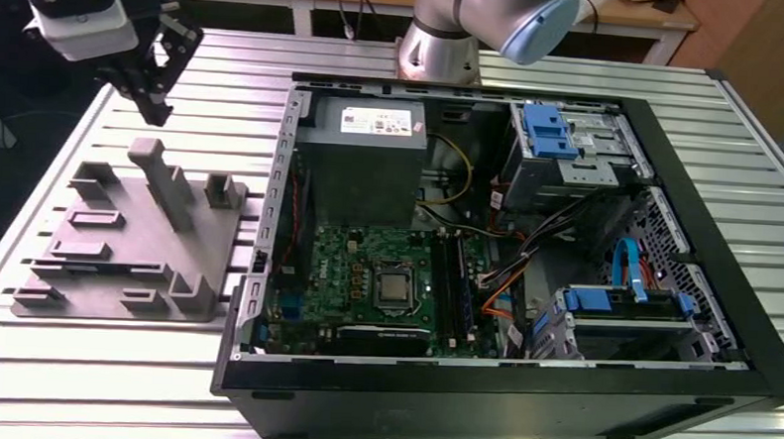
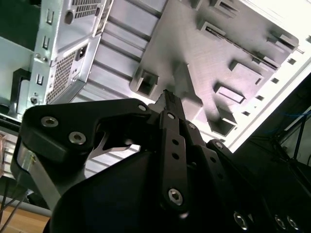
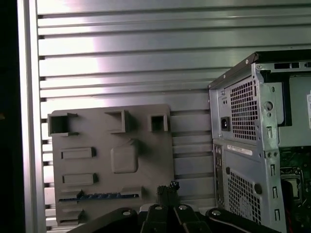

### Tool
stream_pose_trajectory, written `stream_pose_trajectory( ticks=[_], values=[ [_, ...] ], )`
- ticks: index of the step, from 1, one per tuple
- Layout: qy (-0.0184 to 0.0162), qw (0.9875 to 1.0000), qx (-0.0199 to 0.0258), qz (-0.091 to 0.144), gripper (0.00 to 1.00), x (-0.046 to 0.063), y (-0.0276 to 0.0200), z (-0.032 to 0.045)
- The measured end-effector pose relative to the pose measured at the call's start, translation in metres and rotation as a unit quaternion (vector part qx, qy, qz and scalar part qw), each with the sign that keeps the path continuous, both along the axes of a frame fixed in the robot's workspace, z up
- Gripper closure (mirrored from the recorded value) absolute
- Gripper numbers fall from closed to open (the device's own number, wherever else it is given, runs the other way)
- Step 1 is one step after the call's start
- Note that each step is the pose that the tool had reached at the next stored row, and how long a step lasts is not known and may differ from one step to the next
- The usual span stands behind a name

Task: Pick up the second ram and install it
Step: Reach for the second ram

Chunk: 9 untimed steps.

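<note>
The second ram [image 3: 99,195], a thin dark stick, stands on its long edge in a slot of the grey fixture plate [image 3: 141,184]. In the first wrist view it sits on the side of the fin away from the three square pockets. My gripper [image 1: 158,117] hangs above the table behind the plate at the exterior view's left. Its black fingers [image 2: 170,104] are pressed together and hold nothing. In the first wrist view the gripper [image 3: 166,188] hovers over the plate's edge, a short way from the stick. The long black memory slots [image 1: 463,282] lie beside the processor socket inside the open computer case [image 1: 264,273].
A tall light-grey fin [image 1: 165,180] and several raised pockets stand on the fixture plate [image 1: 125,267]. The case's rear panel [image 3: 243,145] rises close beside the plate. Inside the case are a grey power-supply box [image 1: 362,159], loose cables and blue drive brackets [image 1: 551,127]. The table is ribbed metal.
</note>
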<state>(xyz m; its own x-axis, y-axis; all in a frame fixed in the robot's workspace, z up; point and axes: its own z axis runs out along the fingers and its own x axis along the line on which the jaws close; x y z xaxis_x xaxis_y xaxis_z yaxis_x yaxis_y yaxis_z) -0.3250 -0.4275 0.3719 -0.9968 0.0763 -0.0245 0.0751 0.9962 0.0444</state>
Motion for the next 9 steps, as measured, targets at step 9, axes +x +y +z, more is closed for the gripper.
stream_pose_trajectory(
  ticks=[9],
  values=[
    [0.0000, 1.0000, 0.0000, 0.000, 0.93, -0.018, -0.0085, -0.0084]
  ],
)
